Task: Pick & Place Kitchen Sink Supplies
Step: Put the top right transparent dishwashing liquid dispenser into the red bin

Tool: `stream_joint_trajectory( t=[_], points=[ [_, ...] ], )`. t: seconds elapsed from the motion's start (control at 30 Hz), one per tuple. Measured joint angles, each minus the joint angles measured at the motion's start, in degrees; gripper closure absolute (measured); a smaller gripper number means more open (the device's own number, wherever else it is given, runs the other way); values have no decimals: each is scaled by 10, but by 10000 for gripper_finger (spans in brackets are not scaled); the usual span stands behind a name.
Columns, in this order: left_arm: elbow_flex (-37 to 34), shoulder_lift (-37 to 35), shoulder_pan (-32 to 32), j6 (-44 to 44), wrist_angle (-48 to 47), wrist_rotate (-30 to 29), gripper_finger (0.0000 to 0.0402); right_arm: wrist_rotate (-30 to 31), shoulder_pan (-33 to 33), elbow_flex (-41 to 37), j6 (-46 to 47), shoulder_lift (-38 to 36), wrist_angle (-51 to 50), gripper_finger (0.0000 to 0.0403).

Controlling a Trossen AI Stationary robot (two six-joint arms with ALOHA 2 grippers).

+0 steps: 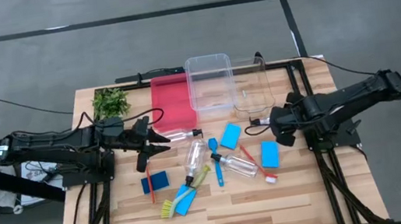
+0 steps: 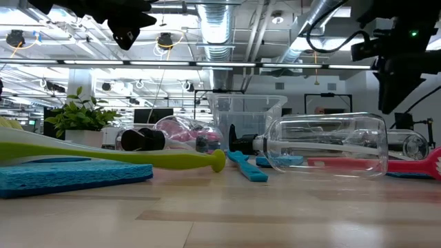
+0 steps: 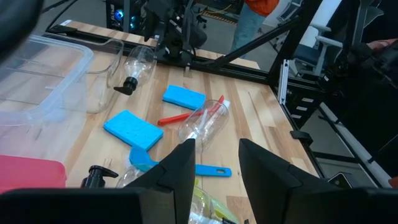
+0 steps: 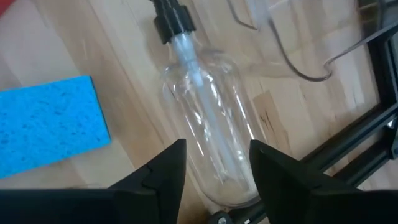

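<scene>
The right gripper (image 4: 211, 174) is seen straddling a clear bottle (image 4: 208, 118) lying near the table's right edge, beside the 2 clear bins (image 1: 212, 79); the fingers are parted on either side of the body and contact is not confirmed, so no grip is claimed. For a sound pick, closure should fall on the bottle's mid-body, fingers square across it, before any lift, since the round wall may roll out. The left gripper (image 1: 154, 144) hangs partly open and empty above the table's left half. The right wrist view shows the black cap (image 4: 171, 22) and the blue sponge (image 4: 46, 121) alongside; the high view shows the remaining bottles, sponges and brushes scattered mid-table.
</scene>
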Motion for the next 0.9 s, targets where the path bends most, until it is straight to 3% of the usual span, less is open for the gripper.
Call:
stream_joint_trajectory(
  t=[0.4, 0.9],
  points=[
    [0, 0, 0, 0, 0, 0, 277, 24, -10, 0, -13, 61, -4, 107],
    [0, 0, 0, 0, 0, 0, 277, -34, -83, 0, -95, 152, 17, 90]
  ],
)
